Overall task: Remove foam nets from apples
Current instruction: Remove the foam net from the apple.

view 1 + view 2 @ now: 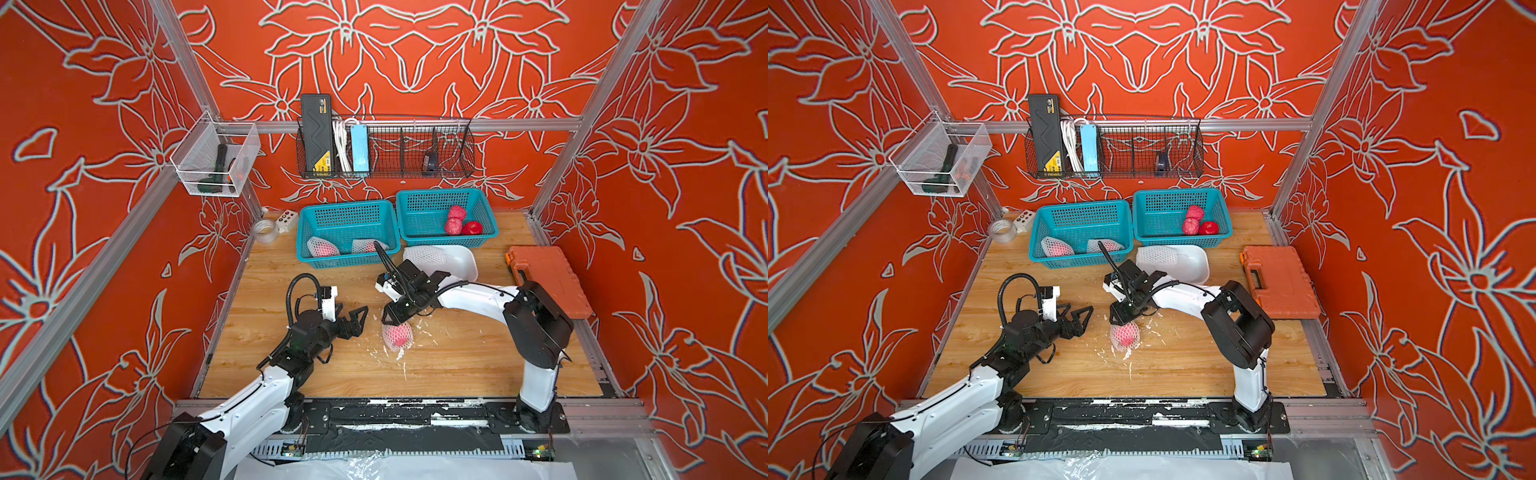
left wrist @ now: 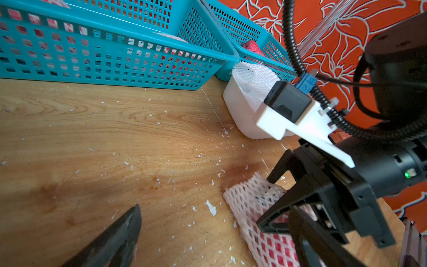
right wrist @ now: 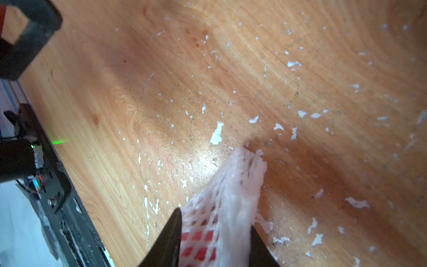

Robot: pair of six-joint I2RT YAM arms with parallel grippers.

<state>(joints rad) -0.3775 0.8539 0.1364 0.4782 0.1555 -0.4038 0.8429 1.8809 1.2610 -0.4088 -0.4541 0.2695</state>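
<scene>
The right tool [image 1: 395, 321] pinches the foam net [image 3: 235, 182] around an apple [image 1: 401, 334] mid-table [image 1: 457, 365]. It hides the apple's top, and red shows only through the mesh. The left tool [image 1: 355, 311] hangs open just beside it, half cut off in its own wrist view.

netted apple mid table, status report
left pincer open, empty, beside apple. right pincer pinching foam net, apple inside, on table. only foam scraps around.
</scene>
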